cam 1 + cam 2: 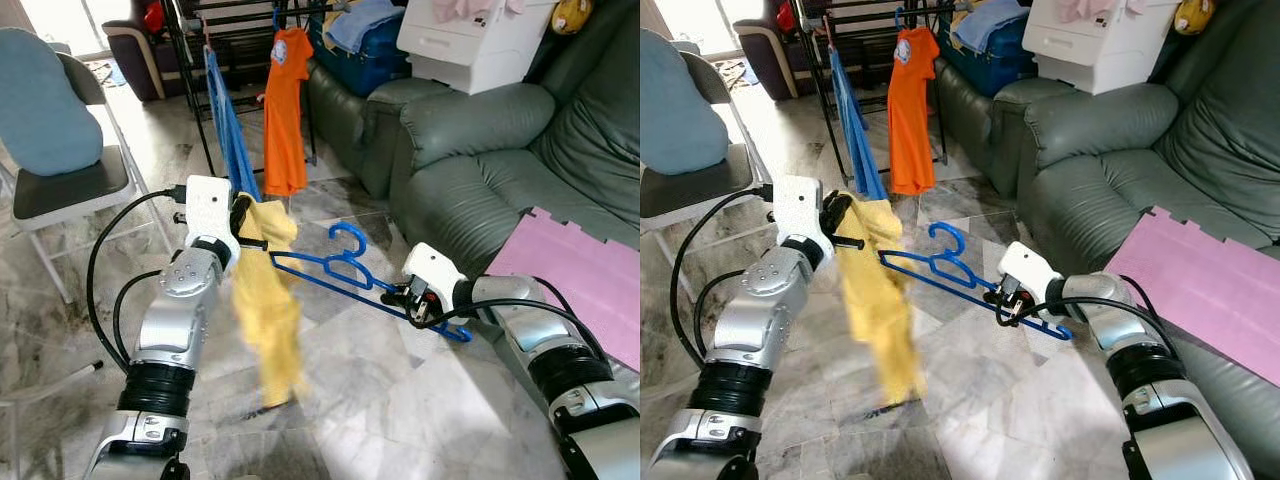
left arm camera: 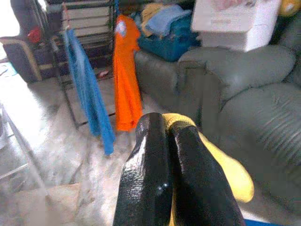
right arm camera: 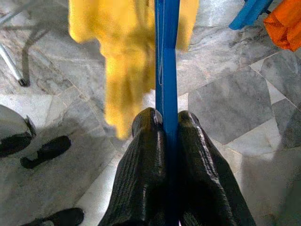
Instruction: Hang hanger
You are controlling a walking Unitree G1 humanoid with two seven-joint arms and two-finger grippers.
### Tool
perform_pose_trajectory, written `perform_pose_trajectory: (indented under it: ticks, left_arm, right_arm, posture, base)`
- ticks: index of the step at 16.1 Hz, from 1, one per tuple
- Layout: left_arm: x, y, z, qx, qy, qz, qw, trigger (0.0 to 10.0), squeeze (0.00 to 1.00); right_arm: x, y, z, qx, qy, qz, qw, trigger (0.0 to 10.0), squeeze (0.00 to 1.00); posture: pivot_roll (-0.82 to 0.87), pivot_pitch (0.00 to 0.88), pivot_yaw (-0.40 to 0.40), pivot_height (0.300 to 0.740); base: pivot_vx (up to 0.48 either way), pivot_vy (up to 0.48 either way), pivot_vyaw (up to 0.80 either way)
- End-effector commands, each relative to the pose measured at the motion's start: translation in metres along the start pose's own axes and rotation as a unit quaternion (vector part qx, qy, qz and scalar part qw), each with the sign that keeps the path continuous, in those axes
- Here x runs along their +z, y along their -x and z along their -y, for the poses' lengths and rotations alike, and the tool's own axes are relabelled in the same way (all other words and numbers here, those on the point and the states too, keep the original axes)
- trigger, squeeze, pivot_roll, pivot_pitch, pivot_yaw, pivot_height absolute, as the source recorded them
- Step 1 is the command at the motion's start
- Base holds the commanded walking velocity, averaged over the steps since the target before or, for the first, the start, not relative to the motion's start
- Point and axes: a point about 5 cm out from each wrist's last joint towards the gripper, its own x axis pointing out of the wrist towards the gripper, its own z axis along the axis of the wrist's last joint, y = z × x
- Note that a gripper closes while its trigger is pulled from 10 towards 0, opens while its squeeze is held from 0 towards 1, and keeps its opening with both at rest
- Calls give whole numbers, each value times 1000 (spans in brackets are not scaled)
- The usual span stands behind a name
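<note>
Marble floor (image 1: 400,400), green sofa (image 1: 480,140).

A: Left pincer (image 2: 170,136) status?
B: Black fingers (image 2: 146,174) pressed together on a yellow cloth (image 2: 225,169) — the fabric bulges out past the tips.
A: Background?
B: Orange shirt (image 2: 126,80) and blue garment (image 2: 89,94) hanging on a dark drying rack (image 2: 70,9). Grey-green sofa (image 2: 244,89) beside it — white box (image 2: 235,23) on top. Marble floor (image 2: 51,155).
</note>
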Motion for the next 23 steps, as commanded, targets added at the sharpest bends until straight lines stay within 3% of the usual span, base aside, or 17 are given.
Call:
perform_pose_trajectory:
  ticks: [1,2,6,7,8,11,13,14,15,16,17,18,20,23]
  left_arm:
    - [24,-1,8,-22,-6,58,998,10000,0]
    - [34,1,19,-61,-4,91,994,10000,0]
    - [44,13,37,-166,27,128,977,10000,0]
    - [47,22,46,-222,46,132,965,10000,0]
    - [47,25,48,-241,50,132,960,10000,0]
    - [47,42,62,-341,62,118,931,10000,0]
    - [37,52,64,-385,45,88,918,10000,0]
    - [33,51,61,-375,37,84,923,10000,0]
    - [30,44,52,-335,25,83,938,10000,0]
    - [24,31,33,-251,-10,77,965,10000,0]
    - [21,23,18,-196,-6,73,978,10000,0]
    - [16,16,3,-137,-29,59,988,10000,0]
    - [8,8,-20,-74,3,46,996,10000,0]
    - [9,-2,-29,-58,9,58,997,10000,0]
  right_arm:
    - [7,-1,3,-2,-2,16,1000,10000,0]
    - [6,-4,2,-3,-6,15,1000,10000,0]
    - [2,-5,5,-26,-37,22,999,10000,0]
    - [2,-4,13,-73,-56,30,995,10000,0]
    - [3,-3,17,-95,-70,36,992,10000,0]
    - [9,3,36,-190,-151,74,967,10000,0]
    - [12,7,44,-228,-178,89,953,10000,0]
    - [13,8,46,-230,-178,90,953,10000,0]
    - [12,11,46,-218,-162,83,959,10000,0]
    - [9,18,47,-200,-128,65,969,10000,0]
    - [8,24,47,-180,-96,50,978,10000,0]
    - [7,29,47,-154,-66,37,985,10000,0]
    - [5,41,43,-97,-12,10,995,10000,0]
    - [10,53,36,-24,26,3,999,10000,0]
  posture:
    - [-65,0,20,740]
    - [-64,0,22,740]
    - [-61,0,26,740]
    - [-60,0,26,740]
    - [-58,0,26,740]
    - [-54,0,25,740]
    - [-52,0,24,740]
    - [-53,0,23,740]
    - [-52,0,22,740]
    - [-54,0,22,740]
    - [-58,0,24,740]
    - [-65,0,27,740]
    - [-80,0,37,740]
    - [-87,0,48,740]
  base:
    - [0,0,0]
    - [0,0,0]
    - [0,0,0]
    - [0,0,0]
    - [0,0,0]
    - [0,0,0]
    - [0,0,0]
    - [0,0,0]
    - [0,0,0]
    - [0,0,0]
    - [0,0,0]
    - [0,0,0]
    - [0,0,0]
    - [0,0,0]
